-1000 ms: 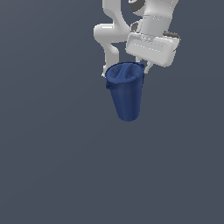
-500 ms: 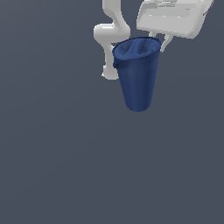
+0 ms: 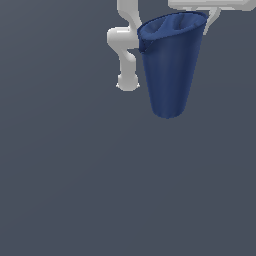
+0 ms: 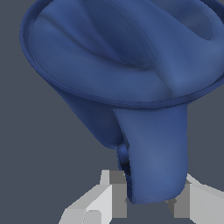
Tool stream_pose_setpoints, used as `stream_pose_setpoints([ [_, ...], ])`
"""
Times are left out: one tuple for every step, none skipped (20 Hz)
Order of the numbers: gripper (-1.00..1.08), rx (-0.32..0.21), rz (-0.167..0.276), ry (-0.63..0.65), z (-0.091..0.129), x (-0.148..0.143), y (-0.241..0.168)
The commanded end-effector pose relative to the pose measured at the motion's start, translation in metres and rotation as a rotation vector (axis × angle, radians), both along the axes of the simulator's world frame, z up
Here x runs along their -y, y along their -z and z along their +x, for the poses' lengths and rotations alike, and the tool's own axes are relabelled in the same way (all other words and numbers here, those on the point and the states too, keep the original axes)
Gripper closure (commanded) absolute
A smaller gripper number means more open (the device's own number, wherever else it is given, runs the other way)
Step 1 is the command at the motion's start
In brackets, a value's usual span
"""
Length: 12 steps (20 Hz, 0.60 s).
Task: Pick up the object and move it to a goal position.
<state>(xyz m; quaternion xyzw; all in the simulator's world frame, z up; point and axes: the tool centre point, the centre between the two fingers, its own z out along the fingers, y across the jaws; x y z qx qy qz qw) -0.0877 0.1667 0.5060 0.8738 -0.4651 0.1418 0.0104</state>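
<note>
At the fingers: the gripper (image 4: 148, 199) is closed on the object (image 4: 131, 74), one pale finger (image 4: 109, 192) pressed to each side of a dark blue handle that sticks out from the cup's side; the wrist view shows both fingers touching that handle.
Grip point on the object: the hold is on the side handle below the rim, so the tapered body hangs below the hand, wide mouth up and narrow base down, leaning slightly.
Object in the exterior view: the object (image 3: 170, 70) hangs high in the picture, well clear of the grey floor (image 3: 100, 200), with the gripper (image 3: 212, 15) mostly cut off by the picture's upper edge.
Change over the last second: the object looms larger and sits nearer the upper right corner of the exterior view than it did a second ago, so the arm has been carrying it upward and toward the camera.
Behind the object: the white arm links (image 3: 125, 45) stand just to the exterior view's left of the cup.
Meaning for the task: the pick looks done and the carry is under way; no goal marker shows, so the distance left cannot be judged.
</note>
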Motion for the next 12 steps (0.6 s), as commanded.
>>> stream_pose_setpoints([
  [1.08, 0.003, 0.000, 0.001, 0.002, -0.003, -0.012],
  [1.08, 0.003, 0.000, 0.001, 0.003, -0.004, -0.015],
  [1.08, 0.003, 0.000, 0.001, 0.004, -0.005, -0.018],
  [1.08, 0.003, -0.001, 0.001, 0.004, -0.006, -0.020],
  [1.08, 0.003, -0.001, 0.001, 0.005, -0.007, -0.022],
  [1.08, 0.003, -0.001, 0.001, 0.005, -0.007, -0.024],
  [1.08, 0.003, -0.002, 0.001, 0.006, -0.008, -0.025],
  [1.08, 0.003, -0.002, 0.001, 0.006, -0.008, -0.027],
  [1.08, 0.003, -0.002, 0.001, 0.007, -0.009, -0.028],
  [1.08, 0.003, -0.002, 0.001, 0.007, -0.009, -0.028],
  [1.08, 0.003, -0.002, 0.001, 0.007, -0.009, -0.029],
  [1.08, 0.003, -0.002, 0.001, 0.007, -0.009, -0.029],
])
